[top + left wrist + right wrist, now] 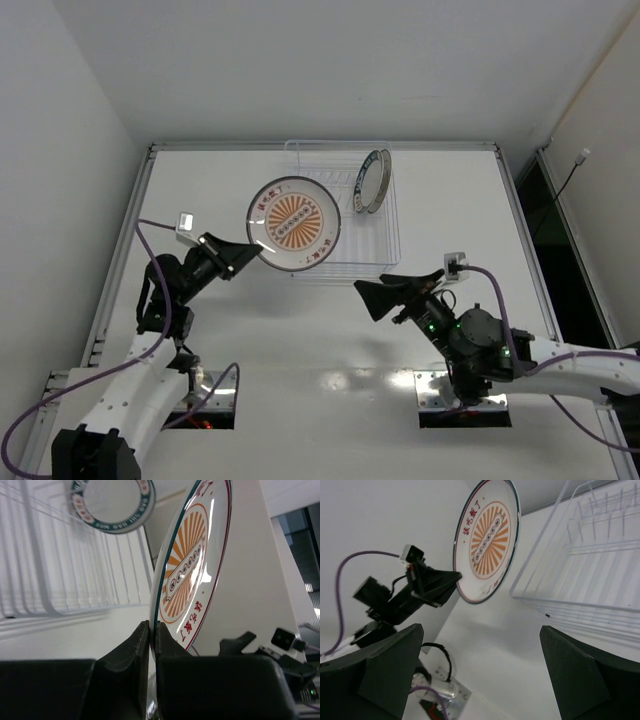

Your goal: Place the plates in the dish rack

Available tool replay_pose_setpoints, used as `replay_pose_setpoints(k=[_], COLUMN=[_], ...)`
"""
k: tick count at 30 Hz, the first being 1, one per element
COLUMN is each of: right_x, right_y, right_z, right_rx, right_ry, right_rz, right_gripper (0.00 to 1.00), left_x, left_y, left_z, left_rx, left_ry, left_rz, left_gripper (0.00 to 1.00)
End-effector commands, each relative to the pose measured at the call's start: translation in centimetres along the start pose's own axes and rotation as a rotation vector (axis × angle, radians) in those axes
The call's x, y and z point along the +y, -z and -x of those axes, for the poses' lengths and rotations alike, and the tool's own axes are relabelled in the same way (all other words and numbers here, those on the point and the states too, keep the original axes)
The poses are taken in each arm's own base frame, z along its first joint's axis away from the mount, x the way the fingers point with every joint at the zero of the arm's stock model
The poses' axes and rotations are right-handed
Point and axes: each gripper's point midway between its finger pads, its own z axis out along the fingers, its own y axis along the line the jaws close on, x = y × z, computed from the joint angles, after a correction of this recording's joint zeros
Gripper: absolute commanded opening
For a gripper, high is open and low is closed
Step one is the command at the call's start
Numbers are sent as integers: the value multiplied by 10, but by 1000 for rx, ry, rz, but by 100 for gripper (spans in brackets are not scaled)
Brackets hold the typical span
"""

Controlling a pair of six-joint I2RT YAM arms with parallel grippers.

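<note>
My left gripper (247, 258) is shut on the lower rim of the orange sunburst plate (293, 225) and holds it tilted up above the front left part of the dish rack (345, 262). The left wrist view shows the jaws (152, 630) pinching that plate (190, 575) edge-on. The white plate with the teal lettered rim (372, 181) stands upright in the rack's back right, also seen in the left wrist view (112, 505). My right gripper (385, 295) is open and empty over the table in front of the rack. The greyish plate is upright in the rack's back right too.
The right wrist view shows the held plate (487, 545), the left gripper (432, 587) and the rack's tines (590, 565), with my right gripper (480, 630) wide open over bare table. Walls close in the table at the back and on both sides.
</note>
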Motion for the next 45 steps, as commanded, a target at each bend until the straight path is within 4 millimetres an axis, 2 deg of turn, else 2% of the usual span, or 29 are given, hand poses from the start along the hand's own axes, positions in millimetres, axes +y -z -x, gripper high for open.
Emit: replay_pose_setpoints(k=[1, 2, 4, 8, 10, 11, 15, 18, 21, 23, 24, 25, 26, 27, 28, 29, 30, 31, 32, 33, 34, 35, 36, 37, 38, 41, 42, 43, 45], right_x=[17, 25, 14, 13, 13, 15, 30, 50, 61, 66, 71, 69, 68, 58, 53, 46, 37, 19, 7, 11, -18, -31, -31, -42, -42, -52, -72, -73, -98], right_y=[-17, -21, -36, -58, -68, -71, -86, -95, -107, -115, -116, -118, -119, -123, -124, -124, -127, -125, -125, -126, -119, -126, -127, -125, -142, -160, -177, -187, -212], right_z=[19, 18, 3, -9, 3, -4, 5, 14, 10, 5, 10, 7, 11, 25, 32, 40, 48, 69, 77, 103, 111, 110, 139, 139, 142, 163, 142, 154, 144], right_rx=[-35, -16, 21, 74, 25, 55, 53, 54, 94, 128, 121, 134, 133, 96, 83, 101, 61, 24, 14, -32, -40, -29, -109, -83, -77, -107, -36, -58, -21], right_ry=[49, 56, 97, 64, 40, 43, 51, 63, 74, 81, 80, 81, 81, 104, 121, 150, 164, 210, 228, 240, 305, 355, 383, 433, 489, 614, 684, 676, 708], right_rz=[5, 27, -13, 32, 72, 109, 217, 312, 364, 389, 394, 384, 360, 269, 220, 139, 86, -64, -156, -218, -390, -477, -571, -657, -712, -875, -939, -969, -1032], right_gripper=[100, 100, 100, 100, 100, 100, 100, 90, 68, 30, 6, 0, 0, 0, 0, 0, 0, 0, 0, 0, 0, 0, 0, 0, 0, 0, 0, 0, 0], left_x=[-53, -56, -70, -70, -72, -78, -87, -93, -94, -97, -95, -92, -99, -78, -50, -46, -40, -19, 6, 9, 24, 32, 37, 44, 42, 36, 41, 39, 39], left_y=[7, 8, 11, 11, 12, 14, 17, 21, 21, 21, 22, 19, 18, 13, 13, 11, 18, 21, 36, 43, 55, 66, 75, 89, 97, 98, 99, 99, 95], left_z=[-4, -7, -10, -16, -20, -21, -29, -37, -44, -48, -50, -49, -47, -40, -43, -19, -22, -1, 1, 16, 35, 42, 51, 71, 77, 83, 82, 86, 85], left_rx=[-18, -18, -24, 8, 28, 30, 65, 102, 150, 180, 192, 194, 202, 206, 211, 118, 153, 59, 69, 22, -62, -90, -129, -248, -289, -311, -310, -329, -317], left_ry=[-51, -51, -76, -89, -78, -88, -49, -26, -15, -9, -5, -33, -76, -182, -126, -253, -281, -321, -374, -423, -476, -515, -541, -556, -562, -591, -592, -593, -601], left_rz=[-176, -184, -209, -183, -191, -213, -255, -300, -328, -344, -338, -319, -314, -123, 12, 102, 149, 291, 433, 497, 611, 673, 721, 814, 828, 828, 842, 840, 833], left_gripper=[0, 0, 0, 0, 0, 0, 0, 0, 0, 0, 0, 1, 25, 73, 73, 84, 88, 88, 88, 90, 90, 90, 91, 91, 91, 91, 91, 91, 91])
